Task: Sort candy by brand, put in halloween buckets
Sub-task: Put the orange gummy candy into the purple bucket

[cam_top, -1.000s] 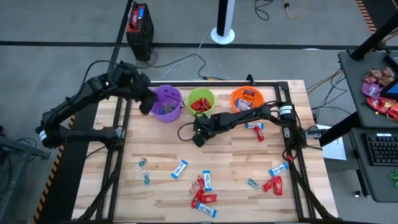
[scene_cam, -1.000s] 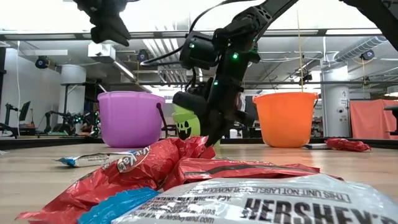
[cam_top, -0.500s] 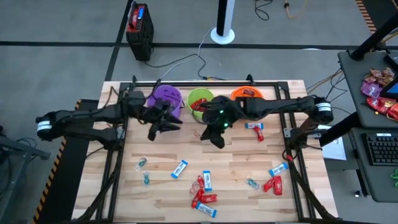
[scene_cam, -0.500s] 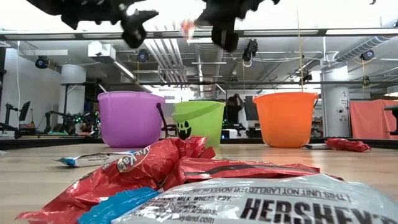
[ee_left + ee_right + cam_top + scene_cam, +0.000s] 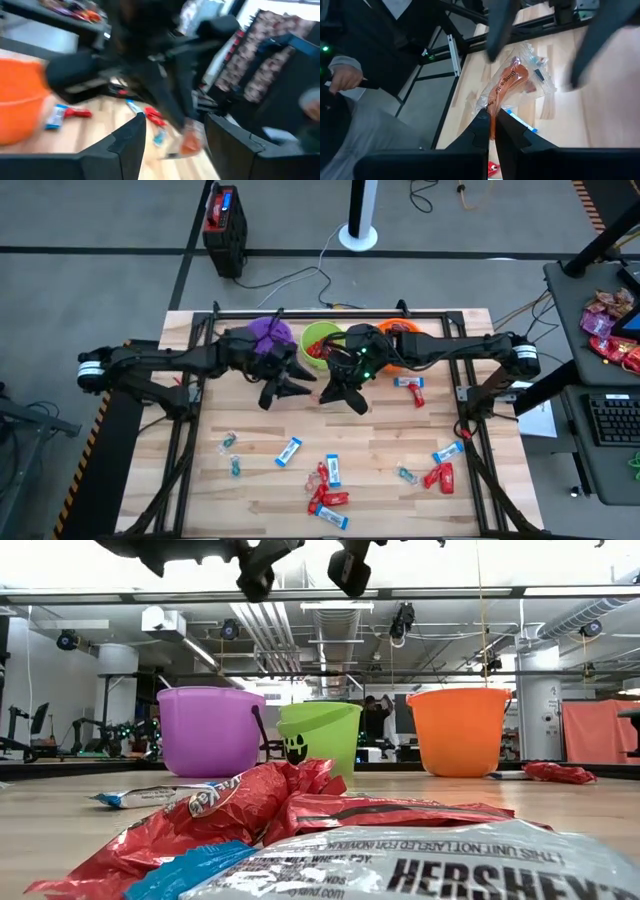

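My right gripper (image 5: 491, 131) is shut on a clear-wrapped candy with an orange-red piece inside (image 5: 512, 82), high above the table in front of the green bucket (image 5: 320, 340). My left gripper (image 5: 177, 142) is open and faces it; its fingers (image 5: 497, 25) stand on either side of the candy's free end without touching it. In the low view both grippers, left (image 5: 255, 575) and right (image 5: 350, 568), hang above the purple (image 5: 210, 730), green (image 5: 320, 740) and orange (image 5: 458, 730) buckets, which stand on the table's far part. My right gripper pinches one twisted end of the clear wrapper (image 5: 492, 114) between its two fingers. The candy sticks out past the fingertips toward my left gripper. It is lifted clear of the table.
Several loose candies lie on the near half of the table: a blue-and-white bar (image 5: 289, 451), a red cluster (image 5: 328, 495), more at the right (image 5: 440, 470). Red and silver wrappers (image 5: 300, 830) fill the foreground of the low view. A person's hand (image 5: 342, 80) shows beyond the table.
My right gripper has risen from the table in front of the green bucket with the candy and rolled over. My left gripper has swung from above the purple bucket toward the table's right, tipped level, and now faces the candy.
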`<action>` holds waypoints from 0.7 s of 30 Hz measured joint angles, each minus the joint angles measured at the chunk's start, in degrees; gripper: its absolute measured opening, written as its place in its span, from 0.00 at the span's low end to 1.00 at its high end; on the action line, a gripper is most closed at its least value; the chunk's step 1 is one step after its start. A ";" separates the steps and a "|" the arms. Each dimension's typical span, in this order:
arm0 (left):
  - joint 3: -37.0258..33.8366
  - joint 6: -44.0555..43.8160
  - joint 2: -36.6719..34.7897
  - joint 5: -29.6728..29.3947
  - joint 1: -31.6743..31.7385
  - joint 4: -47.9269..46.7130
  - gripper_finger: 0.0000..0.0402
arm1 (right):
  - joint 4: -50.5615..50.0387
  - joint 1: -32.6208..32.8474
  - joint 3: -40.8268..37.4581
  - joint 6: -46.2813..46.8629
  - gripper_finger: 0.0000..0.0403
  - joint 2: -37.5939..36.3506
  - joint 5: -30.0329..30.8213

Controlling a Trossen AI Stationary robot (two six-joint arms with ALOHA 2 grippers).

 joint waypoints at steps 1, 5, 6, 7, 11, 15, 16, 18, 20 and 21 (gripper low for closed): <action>0.86 0.03 0.74 1.48 0.00 -1.00 0.46 | -0.13 -0.15 0.00 -0.35 0.02 -0.14 0.00; 3.43 0.05 2.25 6.95 0.02 -6.00 0.43 | -2.00 -0.68 0.00 -1.72 0.02 -1.43 -0.43; 3.96 0.08 2.30 7.16 0.02 -7.44 0.42 | -2.54 -0.86 0.00 -1.95 0.02 -1.82 -0.50; 4.44 0.33 2.30 7.18 0.02 -9.15 0.41 | -2.89 -1.00 0.00 -2.16 0.02 -2.23 -0.57; 5.59 1.83 2.17 6.69 -0.13 -11.72 0.39 | -3.22 -1.69 0.00 -2.62 0.02 -3.09 -1.72; 6.64 2.04 2.13 1.70 -0.24 -11.26 0.38 | -3.24 -1.77 0.00 -2.41 0.02 -2.85 -3.26; 6.94 2.39 2.13 0.70 -0.24 -11.26 0.38 | -3.25 -1.77 0.00 -2.39 0.02 -2.73 -3.39; 7.36 3.04 2.32 -0.22 -0.32 -11.29 0.38 | -3.25 -1.77 0.00 -2.56 0.02 -2.42 -3.39; 7.82 3.07 2.46 -0.27 -0.40 -11.37 0.38 | -3.27 -1.77 0.00 -2.58 0.02 -2.27 -3.41; 7.88 3.07 2.46 -0.17 -0.53 -11.55 0.38 | -3.28 -1.77 0.00 -2.58 0.02 -2.24 -3.39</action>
